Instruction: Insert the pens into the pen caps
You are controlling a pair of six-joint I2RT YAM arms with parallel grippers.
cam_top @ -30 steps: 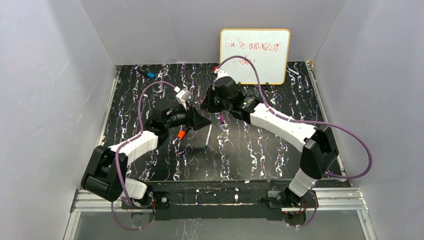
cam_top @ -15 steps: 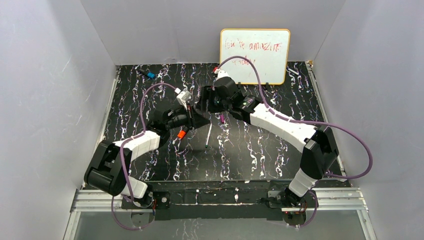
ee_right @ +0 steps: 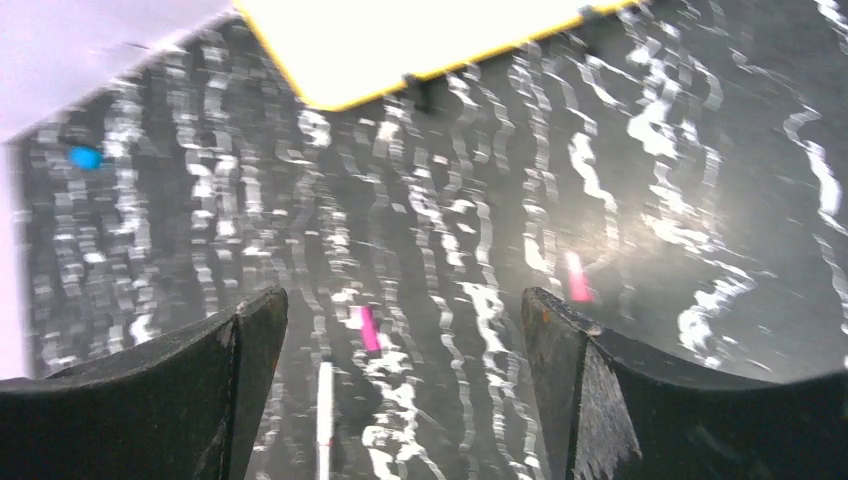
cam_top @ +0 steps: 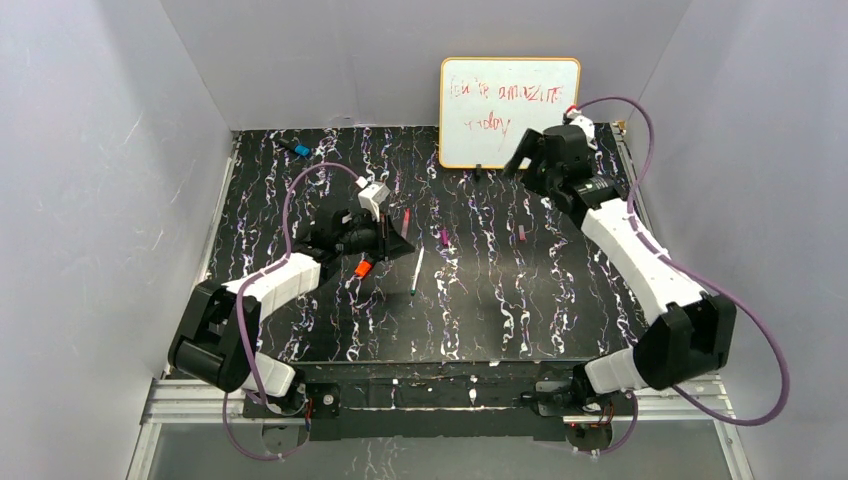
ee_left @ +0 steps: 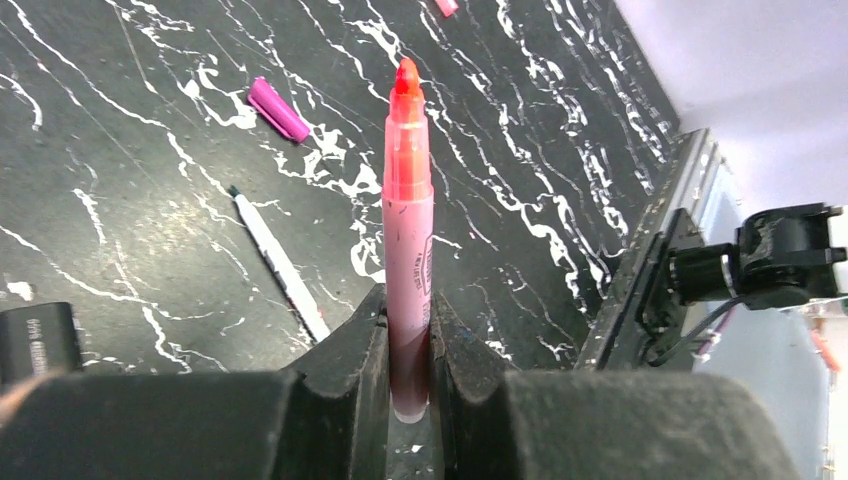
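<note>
Black marbled bench, white-veined, with grey walls on three sides.

Left hand, centre-left of the bench, is clenched on the pale pink marker. In the wrist view the marker stands straight out from between the two fingers. Its butt is pinched between them and its bare reddish tip points away from the hand.

- Magenta cap lies loose on the bench beyond and to one side of that tip, apart from it. From above, the cap sits near mid-bench.
- Thin white pen lies flat just beside the left hand, on the side toward the cap. Its far end is close to the cap but not touching it.
- Black-bodied marker has an orange end that shows at the near side of the left hand. The rest of it is partly hidden under the hand.

Right hand is at the far edge, right of centre, just in front of the whiteboard. Its fingers are spread wide, released, with nothing between them. The wrist view is blurred.

- Whiteboard leans against the back wall. It has a yellow frame and red scrawl on it.
- Pink stub lies right of centre. It is too small to tell what it is.
- Blue object lies in the far left corner, well apart from everything else.
- Purple cable loops above the left arm.
</note>
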